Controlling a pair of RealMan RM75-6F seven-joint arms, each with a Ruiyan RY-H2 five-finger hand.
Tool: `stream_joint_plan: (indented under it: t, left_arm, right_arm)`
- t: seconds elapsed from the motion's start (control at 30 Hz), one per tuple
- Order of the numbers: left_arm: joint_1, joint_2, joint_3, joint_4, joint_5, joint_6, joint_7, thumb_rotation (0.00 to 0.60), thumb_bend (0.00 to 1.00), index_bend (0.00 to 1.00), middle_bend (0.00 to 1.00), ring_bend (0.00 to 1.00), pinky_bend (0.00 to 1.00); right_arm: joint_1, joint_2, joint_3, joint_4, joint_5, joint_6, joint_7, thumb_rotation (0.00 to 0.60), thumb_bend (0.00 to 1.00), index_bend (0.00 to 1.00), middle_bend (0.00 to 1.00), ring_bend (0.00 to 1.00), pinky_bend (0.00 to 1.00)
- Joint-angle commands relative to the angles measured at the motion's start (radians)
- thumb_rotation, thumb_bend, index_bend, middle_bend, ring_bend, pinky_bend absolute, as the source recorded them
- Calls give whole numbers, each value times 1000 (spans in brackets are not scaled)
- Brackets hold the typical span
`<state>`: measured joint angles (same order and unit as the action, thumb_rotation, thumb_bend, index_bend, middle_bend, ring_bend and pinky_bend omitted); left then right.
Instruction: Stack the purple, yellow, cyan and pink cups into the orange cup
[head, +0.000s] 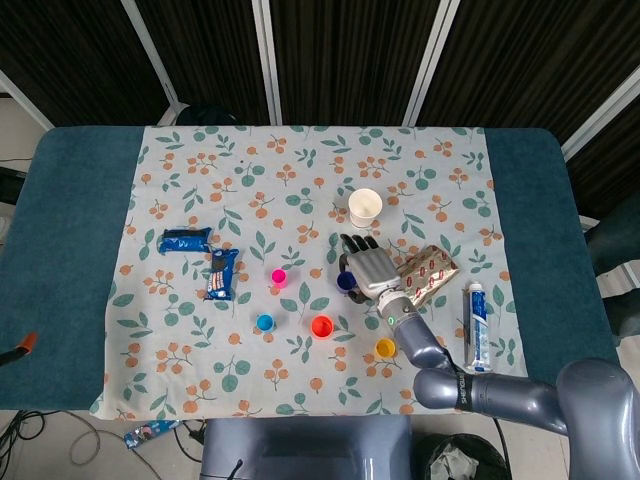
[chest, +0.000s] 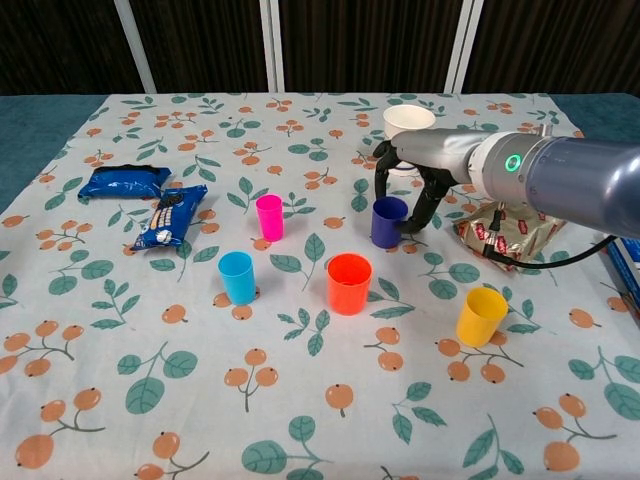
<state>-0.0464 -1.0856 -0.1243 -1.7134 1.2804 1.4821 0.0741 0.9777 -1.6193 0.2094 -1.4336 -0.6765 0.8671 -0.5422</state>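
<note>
Chest view shows the right hand (chest: 408, 180) arched over the purple cup (chest: 387, 221), its dark fingers (chest: 427, 205) spread and curving down on either side of the cup's rim; whether they actually touch the cup cannot be told, and the cup stands upright on the surface (chest: 150, 400). Head view shows the same hand (head: 371, 268) from above, just right of the purple cup (head: 345, 282), holding nothing that can be seen. The left hand appears in neither view.

All the cups stand upright and apart on the floral cloth. The orange cup (chest: 349, 283) sits in front of the purple one, toward the camera. The yellow cup (chest: 480, 316) is off to its right, the cyan cup (chest: 237, 277) to its left, and the pink cup (chest: 269, 217) behind the cyan one.

A white paper cup (chest: 408, 122) stands behind the hand. A crinkled foil packet (chest: 510, 232) lies to the right of the forearm. Two blue snack packets (chest: 122, 181) (chest: 171, 215) lie at the left. A toothpaste tube (head: 477, 322) lies near the right edge in head view.
</note>
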Motion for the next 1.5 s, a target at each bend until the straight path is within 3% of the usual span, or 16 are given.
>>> stream_joint_plan:
  t: [0.03, 0.4, 0.6, 0.93, 1.13, 1.5]
  left_arm:
    - [0, 1, 0, -1, 1, 1, -1, 600, 179, 0, 0, 0, 0]
    - [1, 4, -3, -1, -7, -1, -6, 600, 180, 0, 0, 0, 0]
    - [1, 4, -2, -4, -6, 2, -1, 600, 179, 0, 0, 0, 0]
    - [6, 7, 2, -14, 1, 10, 6, 600, 179, 0, 0, 0, 0]
    - [5, 8, 5, -17, 4, 9, 6, 600, 180, 0, 0, 0, 0]
    - [4, 14, 0, -16, -9, 0, -7, 600, 180, 0, 0, 0, 0]
  right_arm:
    - [1, -1, 0, 0, -1, 2, 2, 600, 357, 435, 0, 46, 112]
    - [-2, 25, 11, -48, -19, 16, 24, 600, 357, 472, 0, 59, 117]
    - [-21, 151, 34, -227, -26, 12, 49, 600, 357, 473, 0, 59, 118]
    - [-74, 307, -30, -523, -166, 101, 8, 600, 356, 472, 0, 59, 117]
    - [-92, 300, -63, -584, -212, 126, 11, 600, 357, 472, 0, 59, 112]
    - [-78, 206, -72, -538, -229, 151, -8, 600, 357, 472, 0, 59, 112]
